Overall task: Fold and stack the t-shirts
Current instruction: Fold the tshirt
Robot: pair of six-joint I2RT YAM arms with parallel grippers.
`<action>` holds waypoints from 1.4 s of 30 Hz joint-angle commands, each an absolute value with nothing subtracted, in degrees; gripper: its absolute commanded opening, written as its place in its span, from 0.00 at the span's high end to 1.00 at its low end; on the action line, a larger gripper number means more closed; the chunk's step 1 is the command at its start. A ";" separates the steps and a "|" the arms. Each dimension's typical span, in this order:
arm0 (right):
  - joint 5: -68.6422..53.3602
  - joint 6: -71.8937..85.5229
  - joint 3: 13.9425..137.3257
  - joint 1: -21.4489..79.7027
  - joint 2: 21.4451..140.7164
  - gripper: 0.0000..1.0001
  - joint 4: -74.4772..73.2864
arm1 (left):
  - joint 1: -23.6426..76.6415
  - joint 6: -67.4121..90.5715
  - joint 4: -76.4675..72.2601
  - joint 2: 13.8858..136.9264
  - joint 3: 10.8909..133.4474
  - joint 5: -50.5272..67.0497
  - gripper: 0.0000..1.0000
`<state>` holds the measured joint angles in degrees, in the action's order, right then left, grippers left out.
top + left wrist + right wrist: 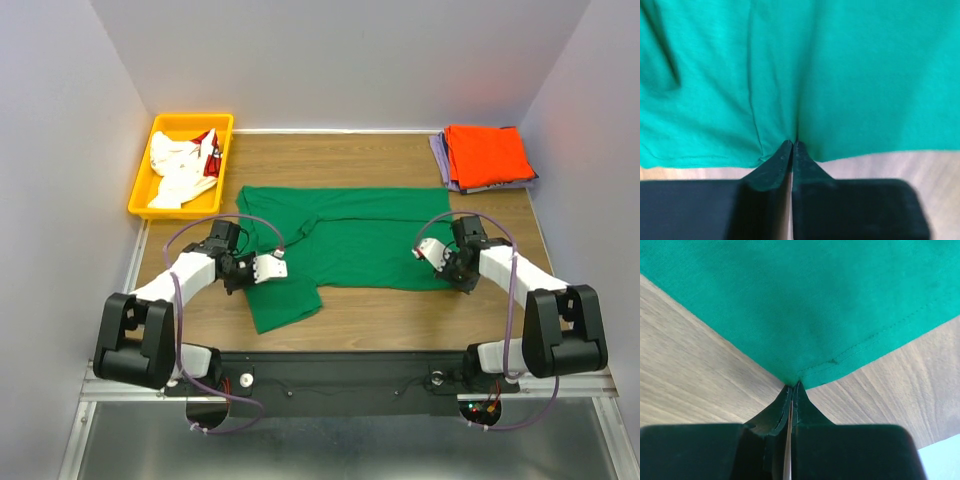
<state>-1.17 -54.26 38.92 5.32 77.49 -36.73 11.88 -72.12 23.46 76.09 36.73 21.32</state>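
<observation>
Pinching the green t-shirt (350,235) at both ends: left gripper (791,145) clamped on the cloth edge at its tips; right gripper (792,386) clenched on a hem corner at its tips; shirt lies flat ahead of both. Risk: both bites look thin; an uneven pull could slip fabric out, or left may hold one layer only, skewing the fold.

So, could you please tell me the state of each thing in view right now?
Green shirt: partly folded, pinched by both grippers.
Orange shirt: folded, top of the stack.
Lavender shirt: folded, under the orange shirt.
White shirts: crumpled in the bin.
Left gripper: shut on the green shirt's edge.
Right gripper: shut on the green shirt's corner.
</observation>
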 commanded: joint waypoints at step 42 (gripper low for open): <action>-3.69 -58.10 75.49 1.58 105.20 0.99 -41.84 | 1.05 -66.62 41.22 95.53 73.38 34.89 1.00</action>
<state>-3.09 -58.67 72.07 2.13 102.72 -43.66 1.37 -69.17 41.98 93.54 69.91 33.47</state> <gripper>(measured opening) 0.021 0.017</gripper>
